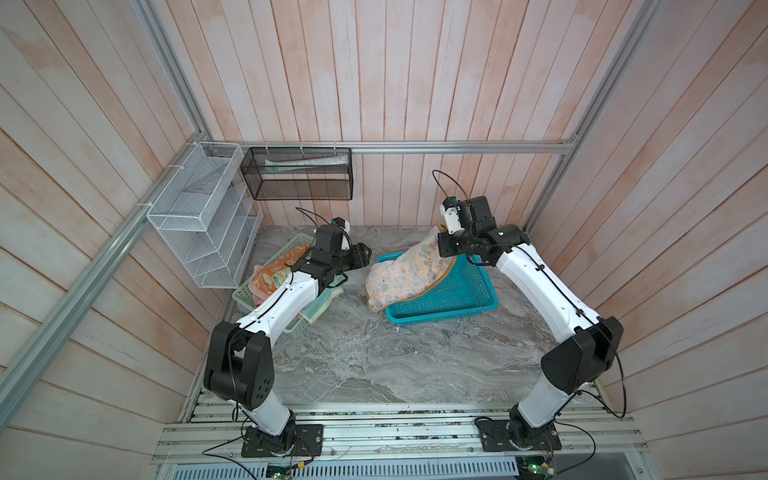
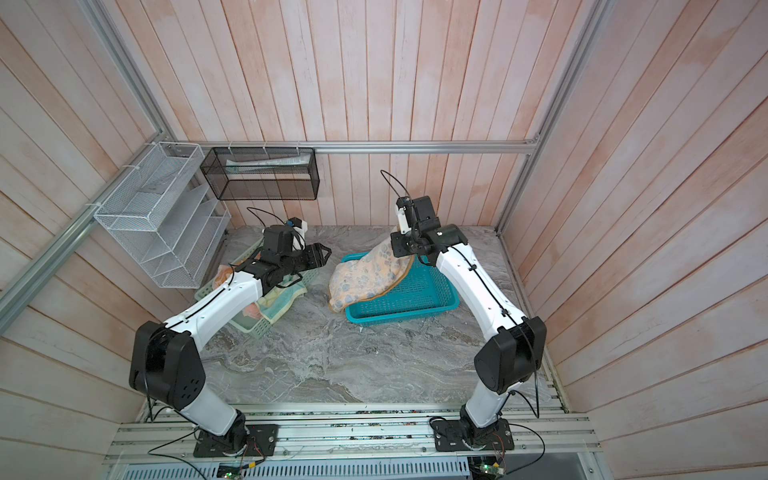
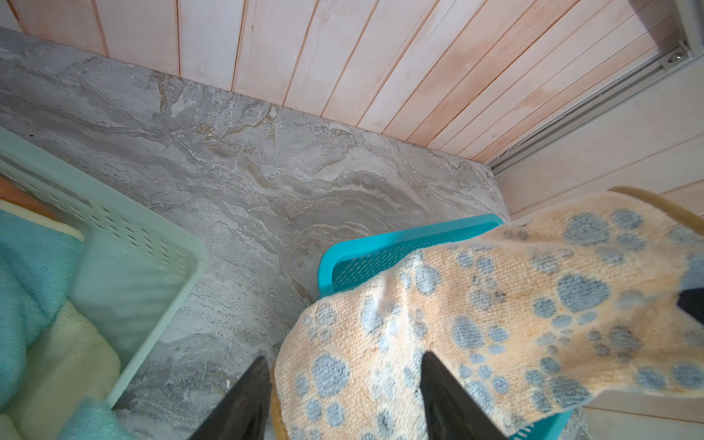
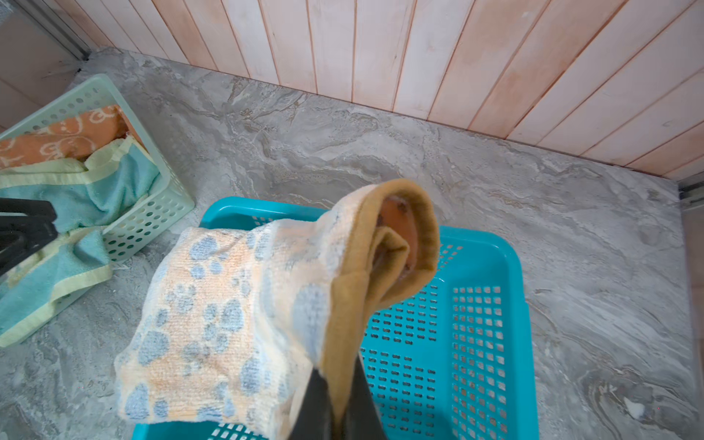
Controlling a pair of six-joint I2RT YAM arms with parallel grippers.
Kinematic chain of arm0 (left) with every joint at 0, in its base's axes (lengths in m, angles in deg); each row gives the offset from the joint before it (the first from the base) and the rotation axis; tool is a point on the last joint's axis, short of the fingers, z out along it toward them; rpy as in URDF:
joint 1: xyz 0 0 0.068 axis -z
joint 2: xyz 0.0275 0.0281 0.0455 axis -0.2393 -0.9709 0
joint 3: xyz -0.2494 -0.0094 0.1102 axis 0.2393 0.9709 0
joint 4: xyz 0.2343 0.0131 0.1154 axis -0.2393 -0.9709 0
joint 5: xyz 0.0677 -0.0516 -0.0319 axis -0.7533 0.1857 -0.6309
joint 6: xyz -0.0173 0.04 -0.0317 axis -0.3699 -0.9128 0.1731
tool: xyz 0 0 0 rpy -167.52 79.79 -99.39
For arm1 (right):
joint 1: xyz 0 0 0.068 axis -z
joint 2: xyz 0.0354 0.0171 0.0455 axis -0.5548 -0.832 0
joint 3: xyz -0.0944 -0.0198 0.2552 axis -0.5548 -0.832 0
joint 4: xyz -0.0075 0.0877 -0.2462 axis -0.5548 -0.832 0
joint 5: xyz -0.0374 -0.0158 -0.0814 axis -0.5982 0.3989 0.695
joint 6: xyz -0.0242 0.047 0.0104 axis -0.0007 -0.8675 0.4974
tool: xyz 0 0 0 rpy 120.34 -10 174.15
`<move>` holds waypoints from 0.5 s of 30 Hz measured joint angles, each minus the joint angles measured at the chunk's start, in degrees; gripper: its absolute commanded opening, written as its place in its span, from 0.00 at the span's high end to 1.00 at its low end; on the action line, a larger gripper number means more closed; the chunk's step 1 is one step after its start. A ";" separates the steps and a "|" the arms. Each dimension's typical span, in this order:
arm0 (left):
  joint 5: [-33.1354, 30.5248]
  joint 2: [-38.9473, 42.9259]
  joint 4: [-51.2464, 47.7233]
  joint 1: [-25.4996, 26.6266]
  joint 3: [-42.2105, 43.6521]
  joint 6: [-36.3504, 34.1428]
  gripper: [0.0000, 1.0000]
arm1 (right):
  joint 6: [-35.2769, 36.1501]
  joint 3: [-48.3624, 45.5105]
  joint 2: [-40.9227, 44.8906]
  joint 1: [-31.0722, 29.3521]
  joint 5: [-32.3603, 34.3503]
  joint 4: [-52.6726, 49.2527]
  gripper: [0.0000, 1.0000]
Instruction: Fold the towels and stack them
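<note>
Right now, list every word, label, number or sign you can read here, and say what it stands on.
No text can be read anywhere.
The pale packet in the black mesh basket: any print is too small and blurred.
The paw-print towel and the orange towel: patterns only, no lettering.

Both top views are looking steeply down from high at six o'clock, taking in the whole table [image 1: 365,357]. The wrist cameras are hanging close by the paw towel [image 3: 495,324], the left one facing about two o'clock, the right about eleven; both are catching the teal basket [image 4: 476,343] and mint basket [image 4: 164,213].
</note>
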 measured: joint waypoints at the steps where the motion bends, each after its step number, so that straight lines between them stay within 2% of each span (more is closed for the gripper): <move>1: 0.00 0.00 0.00 -0.04 0.00 -0.02 0.36 | 0.24 0.00 0.00 0.72 0.02 -0.46 1.00; 6: 0.00 0.04 -0.04 -0.15 0.15 -0.22 0.36 | 0.96 -2.91 0.61 5.33 -0.13 0.33 1.00; 11: 0.24 -0.11 -0.35 -0.31 0.31 -1.11 0.35 | 1.55 -18.03 2.16 10.62 0.02 7.13 1.00; 15: 1.86 -4.13 -2.32 -0.44 -3.58 -2.32 0.34 | 1.92 -25.99 -2.12 10.56 0.00 9.35 1.00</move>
